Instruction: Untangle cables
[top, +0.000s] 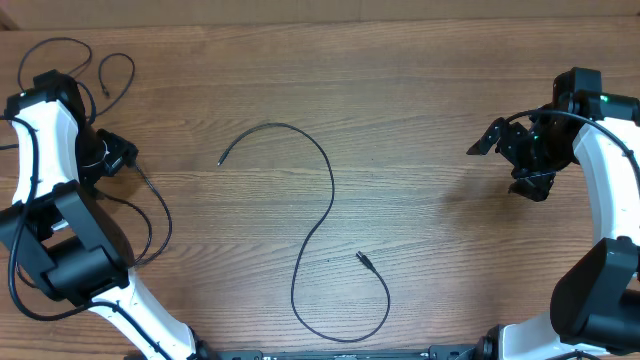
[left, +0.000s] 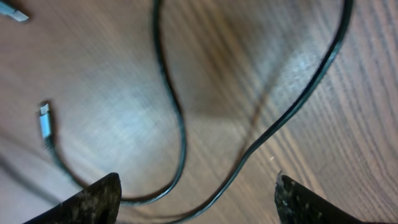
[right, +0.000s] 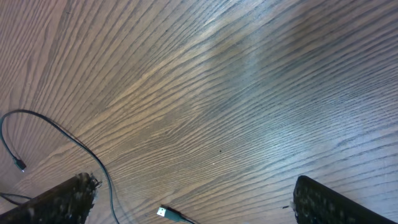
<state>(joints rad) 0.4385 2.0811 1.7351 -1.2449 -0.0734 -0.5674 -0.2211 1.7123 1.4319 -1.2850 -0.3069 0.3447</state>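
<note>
One thin black cable (top: 331, 195) lies in an S-curve at the middle of the table, with a small plug end (top: 362, 259) near the front. A second black cable (top: 152, 215) loops beside my left arm at the far left. My left gripper (top: 122, 155) hovers over it, open. In the left wrist view two strands of this cable (left: 180, 124) run on the wood between the spread fingertips of the gripper (left: 196, 200), gripped by neither. A silver plug (left: 45, 121) lies to the left. My right gripper (top: 508, 160) is open at the far right, over bare wood.
In the right wrist view the gripper (right: 193, 199) frames bare table, with a cable strand (right: 62, 138) and a USB plug (right: 165, 213) at the lower left. Another loose cord loop (top: 118, 70) lies at the back left. Thick arm cables run along both arms.
</note>
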